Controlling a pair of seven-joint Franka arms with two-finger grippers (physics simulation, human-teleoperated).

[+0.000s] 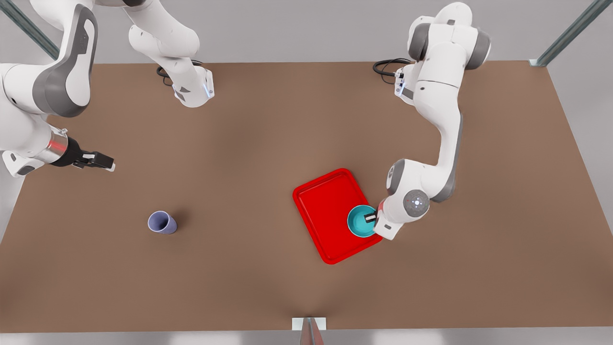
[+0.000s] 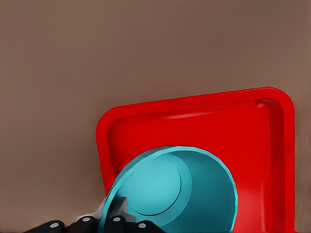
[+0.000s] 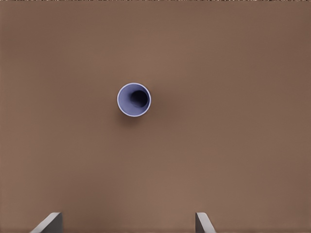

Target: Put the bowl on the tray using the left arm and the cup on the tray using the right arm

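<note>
the left gripper (image 1: 371,218) is clamped on the rim of the bowl (image 1: 360,221), which sits over the tray (image 1: 325,211) at the corner nearest the front view's right. the right gripper (image 1: 103,160) hangs spread wide above the table (image 1: 268,134), well apart from the cup (image 1: 162,223) standing upright on the bare table.

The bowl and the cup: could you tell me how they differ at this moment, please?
The bowl is teal, wide and shallow; the cup is lavender, narrower and taller. The bowl is at the tray, its rim gripped by the left gripper; the cup stands alone on the table, below the open right gripper. Both are round, open-topped and handleless.
</note>
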